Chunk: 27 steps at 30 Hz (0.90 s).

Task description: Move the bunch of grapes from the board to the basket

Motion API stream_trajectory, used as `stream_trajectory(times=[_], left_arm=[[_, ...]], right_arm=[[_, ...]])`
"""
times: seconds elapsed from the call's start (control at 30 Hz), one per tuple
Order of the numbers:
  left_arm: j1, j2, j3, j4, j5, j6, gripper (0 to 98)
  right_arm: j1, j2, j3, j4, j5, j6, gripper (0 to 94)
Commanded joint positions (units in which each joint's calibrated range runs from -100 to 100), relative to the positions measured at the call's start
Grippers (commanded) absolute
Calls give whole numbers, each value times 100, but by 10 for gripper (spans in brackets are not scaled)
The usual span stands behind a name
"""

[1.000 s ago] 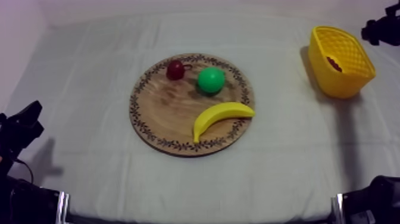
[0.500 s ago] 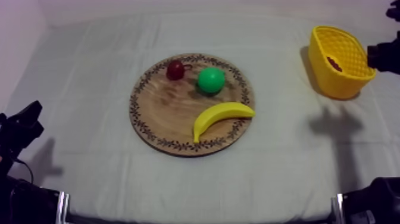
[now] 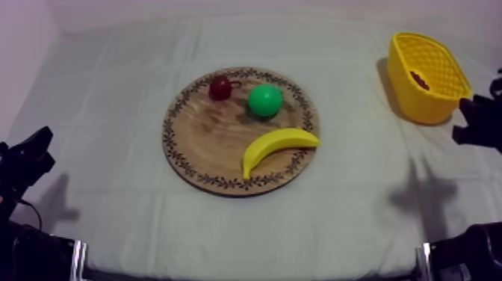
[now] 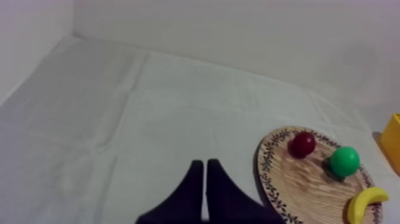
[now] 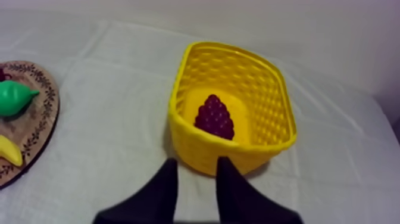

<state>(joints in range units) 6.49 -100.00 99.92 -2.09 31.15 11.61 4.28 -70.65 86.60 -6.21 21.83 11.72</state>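
The bunch of grapes [image 5: 214, 117], dark purple, lies inside the yellow basket [image 5: 271, 101] on its floor; from above the grapes [image 3: 418, 78] are a dark spot in the basket [image 3: 437, 101] at the far right. My right gripper [image 5: 195, 171] is open, empty, and hangs just in front of the basket's near wall. From above, the right gripper [image 3: 469, 119] is at the right edge, just nearer than the basket. My left gripper [image 4: 205, 173] is shut, its fingers a narrow wedge over bare cloth left of the wooden board [image 4: 297, 182]. The left gripper [image 3: 30, 157] rests low left.
The round wooden board [image 3: 202, 142] sits mid-table and carries a small red fruit [image 3: 220, 87], a green pear [image 3: 264, 100] and a banana [image 3: 278, 146]. The board's rim [image 5: 46, 113] with the pear [image 5: 13, 97] lies left of the basket. Bare cloth separates board and basket.
My right arm has moved from beside the basket's far right toward the front along the right edge. Its shadow slid forward on the cloth. The left arm and fruit stayed put.
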Motion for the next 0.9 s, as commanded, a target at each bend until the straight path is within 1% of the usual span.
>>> stream_trajectory(times=[0.0, 0.23, 0.37, 0.47, 0.6, 0.73, 0.87], left_arm=[[-1, 0, -4, -4, -3, -1, 1], [-1, 0, -4, -4, -3, -1, 1], [-1, 0, -4, -4, -3, -1, 1], [-1, 0, -4, -4, -3, -1, 1], [-1, 0, -4, -4, -3, 0, 1], [-1, 0, -4, -4, -3, -1, 1], [-1, 0, -4, -4, -3, 1, 1]], right_arm=[[0, -430, 285, -13, 6, 2, 133], [86, -1489, 831, -95, 59, 128, 48], [164, -2002, 1126, -244, 83, 204, 16], [214, -2280, 1237, -221, 184, 52, 9], [244, -2460, 1289, -113, 349, -262, 5], [220, -2505, 1302, 54, 589, -568, 4], [146, -2515, 1306, 278, 967, -889, 4]])
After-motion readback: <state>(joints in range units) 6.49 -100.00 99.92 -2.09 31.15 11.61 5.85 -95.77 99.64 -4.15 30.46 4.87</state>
